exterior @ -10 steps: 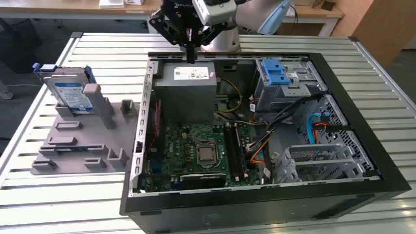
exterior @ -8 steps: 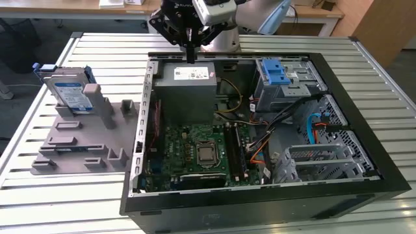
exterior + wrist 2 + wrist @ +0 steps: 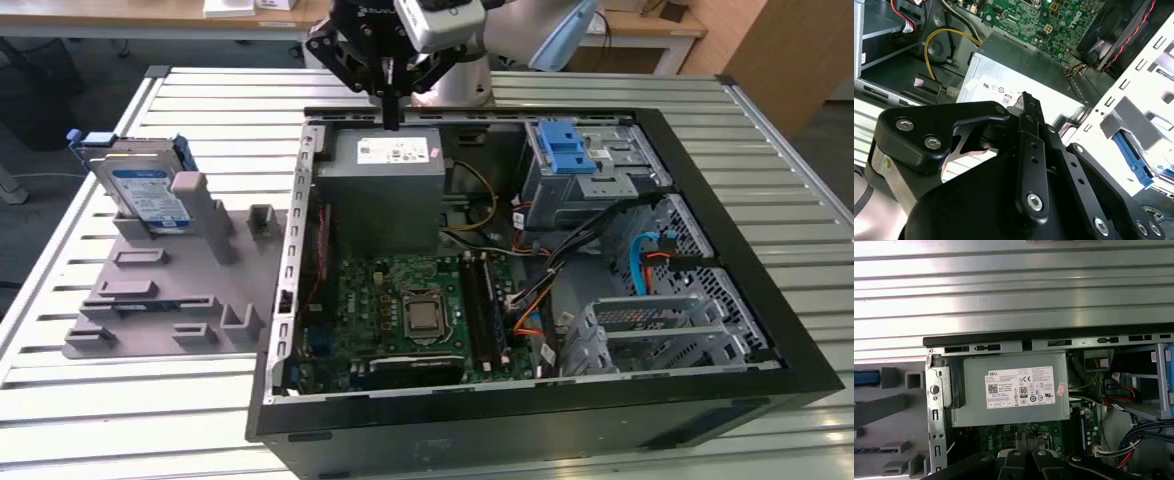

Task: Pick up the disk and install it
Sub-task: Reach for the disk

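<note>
The black, linkage-armed gripper [image 3: 391, 116] is hanging point-down with its two slim fingers pressed together and nothing pinched between them; in both wrist views the fingers [image 3: 1026, 106] [image 3: 1025, 439] are showing as one closed pair. It is hovering just above the big grey metal box with a white sticker [image 3: 387, 170], apart from it, at the far edge of the open black computer case [image 3: 534, 425]. Beside the box, a green circuit board [image 3: 400, 310] is lying flat on the case floor; a silver metal cage with a blue plastic latch [image 3: 577, 160] is sitting towards the exterior view's right. The disk [image 3: 144, 192], a flat silver drive with a white-and-blue label and a blue frame, is standing on edge in a grey moulded holder [image 3: 160, 290] outside the case, on the exterior view's left, well apart from the gripper. Case and holder are resting on a slatted metal table [image 3: 80, 410].
</note>
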`<control>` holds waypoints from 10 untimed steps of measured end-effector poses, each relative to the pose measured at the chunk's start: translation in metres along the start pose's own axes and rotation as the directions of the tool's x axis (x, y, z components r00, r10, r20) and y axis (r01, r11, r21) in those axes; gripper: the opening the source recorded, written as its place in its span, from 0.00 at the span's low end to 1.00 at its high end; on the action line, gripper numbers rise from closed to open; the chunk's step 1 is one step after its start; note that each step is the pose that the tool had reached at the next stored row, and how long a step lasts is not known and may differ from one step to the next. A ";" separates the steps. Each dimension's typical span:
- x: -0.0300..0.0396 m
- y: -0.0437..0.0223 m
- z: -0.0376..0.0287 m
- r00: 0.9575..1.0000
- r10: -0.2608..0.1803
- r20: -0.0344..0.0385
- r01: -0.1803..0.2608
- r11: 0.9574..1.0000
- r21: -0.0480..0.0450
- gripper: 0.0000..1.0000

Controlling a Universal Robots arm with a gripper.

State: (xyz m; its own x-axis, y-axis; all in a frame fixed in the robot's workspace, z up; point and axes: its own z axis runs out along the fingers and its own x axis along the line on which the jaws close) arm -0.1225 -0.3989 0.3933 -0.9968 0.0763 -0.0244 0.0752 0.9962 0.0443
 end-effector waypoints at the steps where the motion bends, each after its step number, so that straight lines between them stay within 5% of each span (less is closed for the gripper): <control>1: 0.0003 0.0000 0.0000 1.000 0.000 0.000 0.000 1.000 0.000 0.11; 10: 0.0079 -0.0003 0.0001 1.000 0.000 0.000 0.000 1.000 0.000 0.11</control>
State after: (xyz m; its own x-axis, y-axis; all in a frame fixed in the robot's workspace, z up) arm -0.1305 -0.3986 0.3930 -0.9968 0.0762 -0.0246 0.0750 0.9962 0.0444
